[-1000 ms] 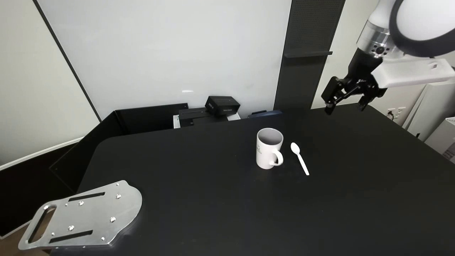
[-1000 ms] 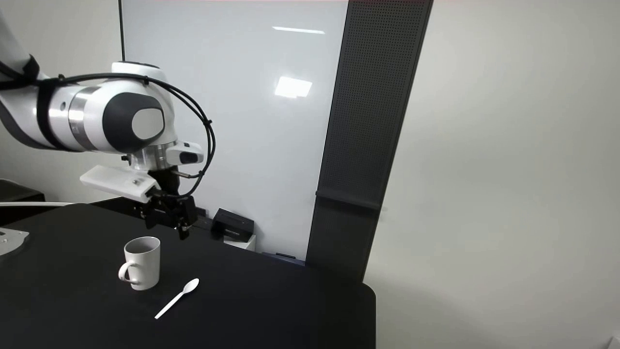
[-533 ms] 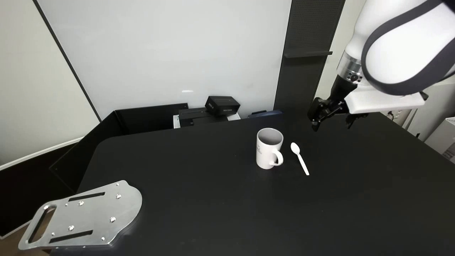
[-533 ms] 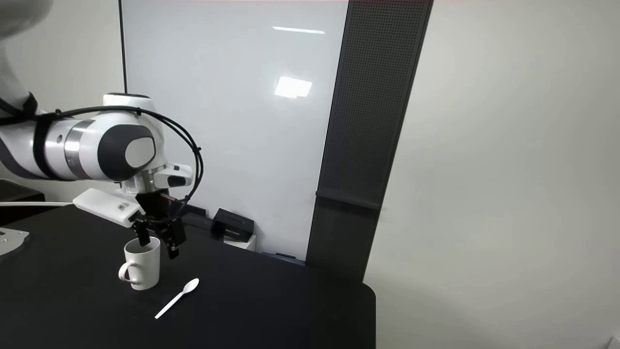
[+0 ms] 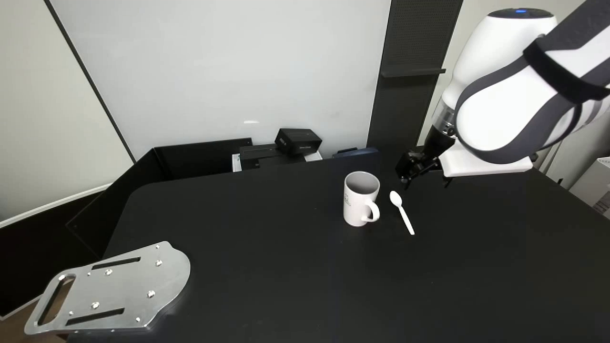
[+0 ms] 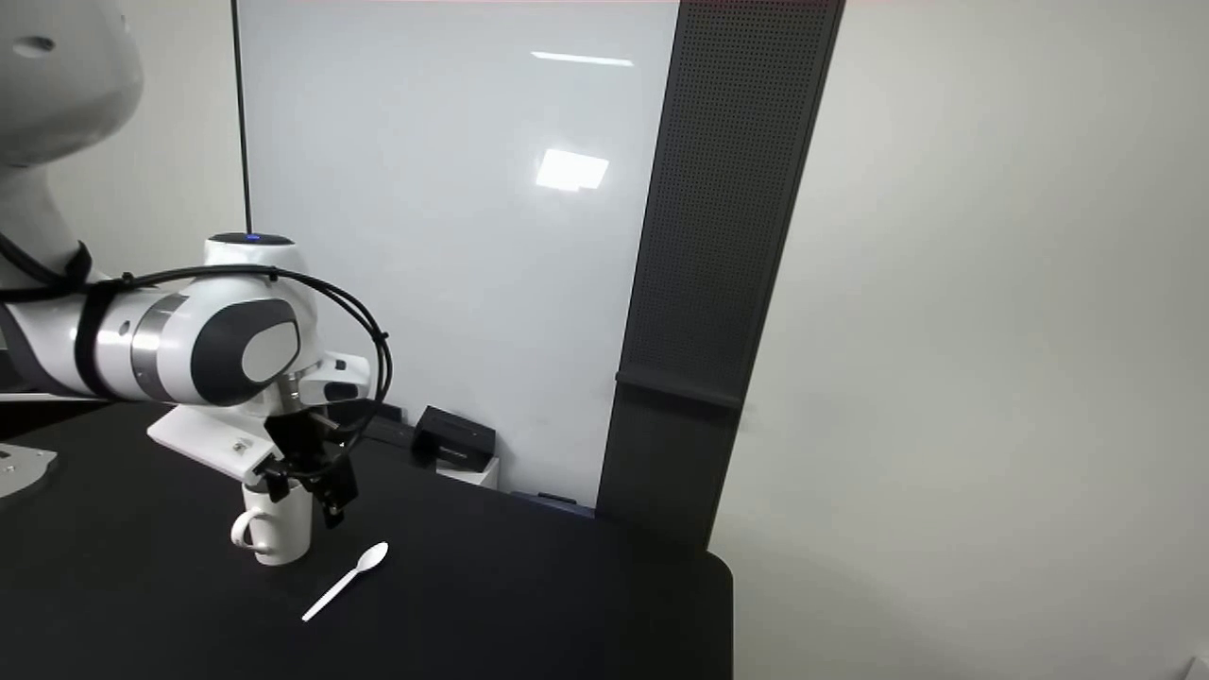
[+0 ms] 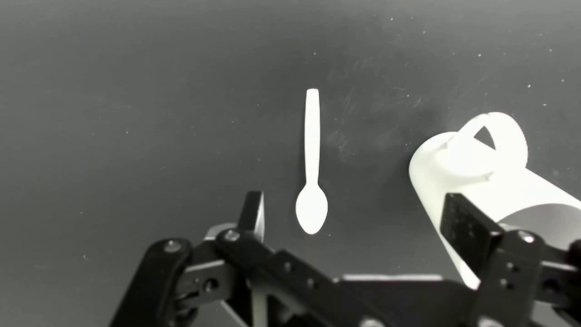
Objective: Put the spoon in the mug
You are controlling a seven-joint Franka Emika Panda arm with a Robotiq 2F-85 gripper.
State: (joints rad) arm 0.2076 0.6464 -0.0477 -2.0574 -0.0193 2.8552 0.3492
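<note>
Spoon [image 7: 312, 206]: white, smooth, plastic-looking. Mug [image 7: 504, 195], three o'clock in wrist view: smooth, ceramic-looking. Tabletop [image 7: 136, 122]: matt black, pale specks and faint scuffs toward two o'clock. Gripper [image 7: 356, 214]: satin black, bright metal screw heads [image 7: 231, 235]. Plate [image 5: 126, 286], eight o'clock in exterior view: silvery metal, soft sheen, shiny bolts [image 5: 151, 294]. Arm [image 6: 189, 349], nine o'clock in exterior view: smooth white shell, polished metal band [image 6: 156, 345]. Wall board [image 6: 444, 227], ten o'clock: glossy, bright reflections. Dark panel [image 6: 727, 208], one o'clock: matt, perforated.
</note>
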